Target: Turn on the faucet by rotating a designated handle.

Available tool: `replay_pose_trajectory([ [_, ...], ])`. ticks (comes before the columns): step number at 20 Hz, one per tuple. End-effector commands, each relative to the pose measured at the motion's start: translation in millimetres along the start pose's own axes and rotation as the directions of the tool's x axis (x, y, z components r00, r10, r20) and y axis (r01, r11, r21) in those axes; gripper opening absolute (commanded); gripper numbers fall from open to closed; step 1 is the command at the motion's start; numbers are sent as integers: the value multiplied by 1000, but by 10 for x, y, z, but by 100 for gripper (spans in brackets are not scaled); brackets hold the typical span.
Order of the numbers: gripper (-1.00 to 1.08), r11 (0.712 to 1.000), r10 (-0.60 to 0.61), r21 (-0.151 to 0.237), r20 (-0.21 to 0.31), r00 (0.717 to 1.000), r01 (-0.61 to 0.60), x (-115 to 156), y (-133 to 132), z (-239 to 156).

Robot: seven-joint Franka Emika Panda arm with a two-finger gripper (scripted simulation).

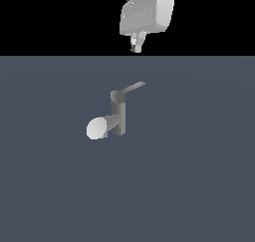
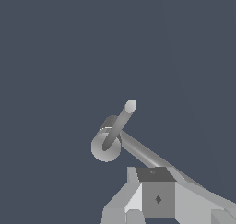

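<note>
**Inspector A:** Was the gripper (image 1: 136,49) examined?

**Inspector B:** It was recorded high above the fixture, clear of everything. In the exterior view only a short stub of fingertip was seen under the hand body, and in the wrist view grey blocks of the hand were seen with no plain gap. Whether the jaws were parted or closed could not be told. Nothing was seen held.

**Inspector A:** And the faucet (image 1: 118,117)?

**Inspector B:** It was found standing upright on the flat grey surface (image 1: 199,186), below the gripper and well apart from it. The spout mouth (image 1: 96,128) was seen flaring away to one side of the column. The handle (image 1: 130,89) was noted projecting from the round cap at the top, its free tip ending almost directly beneath the fingertips (this was judged from the exterior view alone).

**Inspector A:** How was handling judged?

**Inspector B:** The handle was judged rigid, thin and smooth, and so likely slippery under a pinch. The faucet was taken to be fixed, so only the lever should turn about the cap. Contact was advised near the free tip, where leverage would be greatest, with a sideways push rather than a clamp. Contact at the cap or spout was advised against.
</note>
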State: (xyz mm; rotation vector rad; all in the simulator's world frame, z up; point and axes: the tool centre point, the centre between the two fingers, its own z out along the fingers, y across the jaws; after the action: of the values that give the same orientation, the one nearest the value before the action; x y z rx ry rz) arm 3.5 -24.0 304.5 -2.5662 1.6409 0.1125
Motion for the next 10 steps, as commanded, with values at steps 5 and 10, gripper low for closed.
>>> replay_pose_trajectory([
  [5,-100,980,199,-5,-37,979,-199,267,-223,479],
  [10,-100,947,319,-1,-71,945,-320,439,-335,798],
])
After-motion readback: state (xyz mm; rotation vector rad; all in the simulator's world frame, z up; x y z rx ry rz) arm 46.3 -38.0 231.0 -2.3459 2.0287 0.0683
